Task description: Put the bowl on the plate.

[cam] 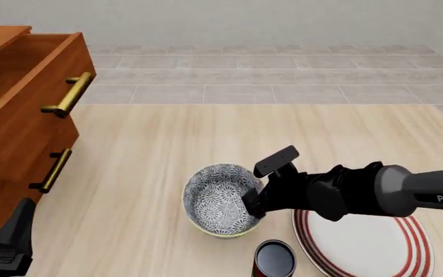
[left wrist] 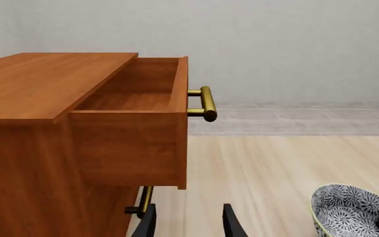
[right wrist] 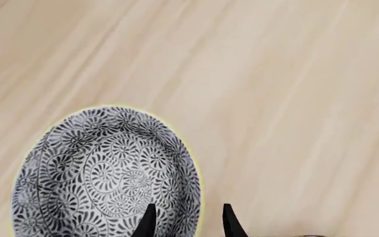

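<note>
The bowl (cam: 220, 200), grey-and-white flowered inside and out with a pale yellowish rim, sits upright on the light wooden table (cam: 206, 138) near its front edge, a little left of the plate (cam: 368, 242) and not on it; the plate's red-ringed rim lies just beside the bowl's right side, and whether the two touch cannot be told. The right gripper (right wrist: 185, 219) reaches in from the right and straddles the bowl's right-hand rim: in the right wrist view one dark fingertip (right wrist: 148, 219) stands over the patterned inside of the bowl and the other stands outside the wall, with the rim running between them. The jaws are wide open, several times the wall's thickness; the pads are not closed on the wall. In the front view the same gripper (cam: 254, 203) shows as a black wrist and finger block against the bowl's right edge. A small dark round can (cam: 274, 258) stands just in front of the bowl and to its right, close to the plate's left rim. Far off at the table's left is a wooden cabinet (cam: 14, 144) with brass handles, its top drawer (left wrist: 136, 118) pulled open. The left gripper (left wrist: 188, 222) hangs near the cabinet's front, well apart from the bowl, its fingers spread with nothing between them.
</note>
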`<state>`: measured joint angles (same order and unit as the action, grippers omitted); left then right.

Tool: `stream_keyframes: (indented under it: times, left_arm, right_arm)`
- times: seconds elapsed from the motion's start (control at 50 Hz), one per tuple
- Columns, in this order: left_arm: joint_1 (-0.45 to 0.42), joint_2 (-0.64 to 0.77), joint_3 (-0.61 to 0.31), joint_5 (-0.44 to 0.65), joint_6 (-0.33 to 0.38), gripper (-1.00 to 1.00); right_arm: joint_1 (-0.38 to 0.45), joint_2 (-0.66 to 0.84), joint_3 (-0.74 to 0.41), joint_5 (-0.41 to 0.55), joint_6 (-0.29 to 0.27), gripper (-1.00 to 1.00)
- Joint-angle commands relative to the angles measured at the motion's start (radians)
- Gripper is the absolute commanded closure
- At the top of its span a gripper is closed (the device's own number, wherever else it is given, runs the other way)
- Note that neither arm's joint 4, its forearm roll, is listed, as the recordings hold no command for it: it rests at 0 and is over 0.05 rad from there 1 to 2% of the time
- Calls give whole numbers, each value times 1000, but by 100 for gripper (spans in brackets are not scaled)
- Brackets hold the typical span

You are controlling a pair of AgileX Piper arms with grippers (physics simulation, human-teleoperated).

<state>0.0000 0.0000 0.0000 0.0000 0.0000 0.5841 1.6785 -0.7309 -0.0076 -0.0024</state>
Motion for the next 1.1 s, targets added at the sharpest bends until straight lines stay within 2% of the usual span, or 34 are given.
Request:
stream_keyframes:
  times: [0.02, 0.62, 1.1]
  left_arm:
    - [0, 0, 0, 0, 0, -100]
    - [0, 0, 0, 0, 0, -100]
    - [0, 0, 0, 0, 0, -100]
  right_arm:
    - [1, 11, 5, -7, 0, 100]
    - [-8, -54, -27, 34, -35, 100]
    - [-61, -149, -71, 89, -78, 100]
